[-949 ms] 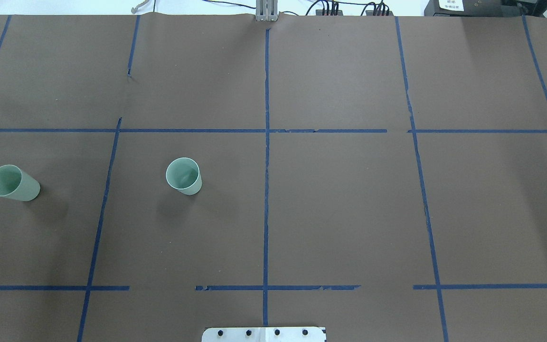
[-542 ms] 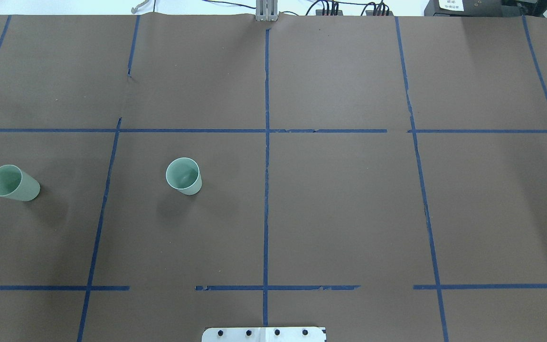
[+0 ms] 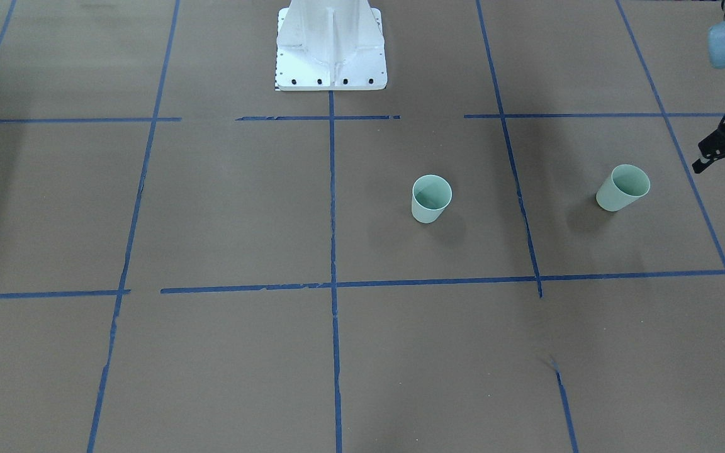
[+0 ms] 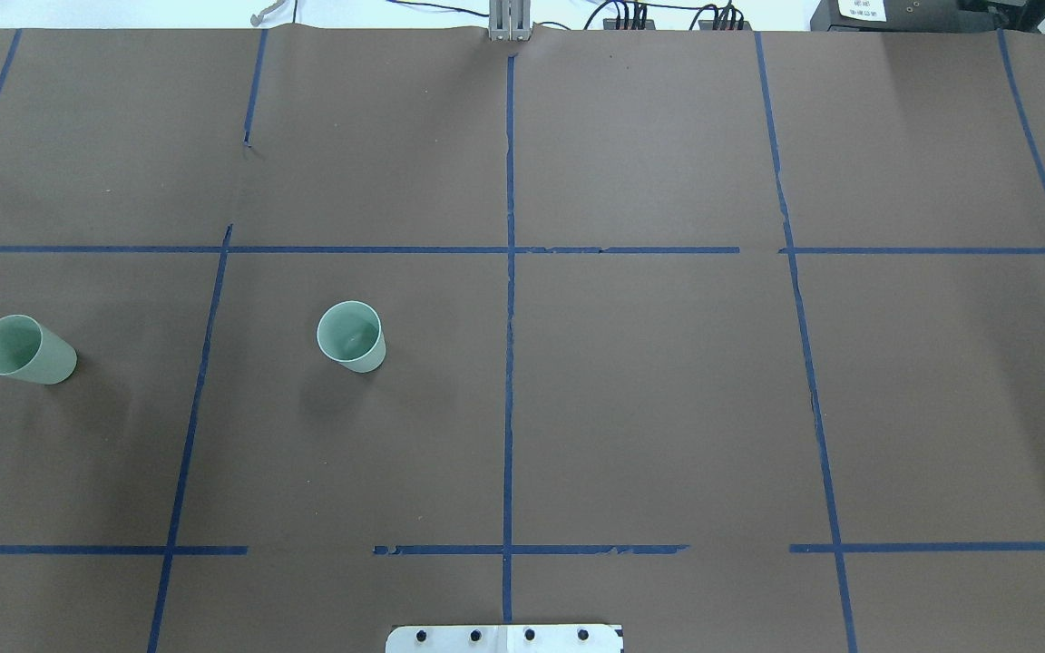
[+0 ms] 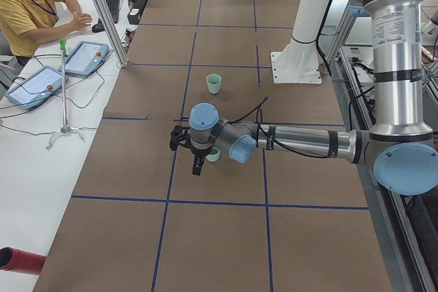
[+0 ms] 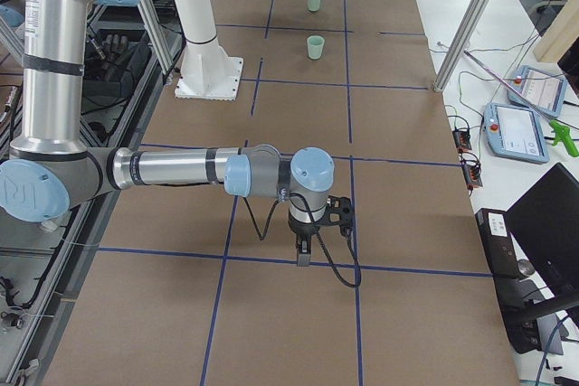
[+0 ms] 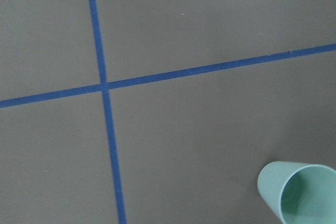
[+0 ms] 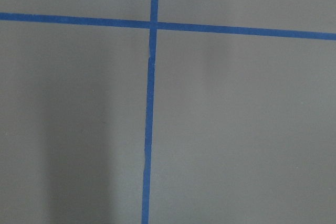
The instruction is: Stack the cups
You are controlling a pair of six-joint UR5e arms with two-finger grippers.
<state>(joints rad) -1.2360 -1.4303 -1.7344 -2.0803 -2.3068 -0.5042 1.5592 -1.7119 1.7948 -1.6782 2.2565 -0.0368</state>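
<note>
Two pale mint-green cups stand upright and apart on the brown table, mouths up. The inner cup (image 4: 352, 336) is left of the centre line and also shows in the front view (image 3: 431, 198). The outer cup (image 4: 26, 349) is near the table's left end (image 3: 622, 187). My left gripper (image 3: 721, 171) hangs above the table just beyond the outer cup, its fingers apart and empty. The left wrist view shows that cup (image 7: 302, 192) at its lower right corner. My right gripper (image 6: 303, 255) hovers over bare table far from both cups; it is open and empty.
The white robot base (image 3: 331, 44) stands at the table's robot side. Blue tape lines (image 4: 509, 272) cross the brown cover. An operator (image 5: 27, 5) sits beyond the far edge with tablets (image 5: 34, 85) and a small stand.
</note>
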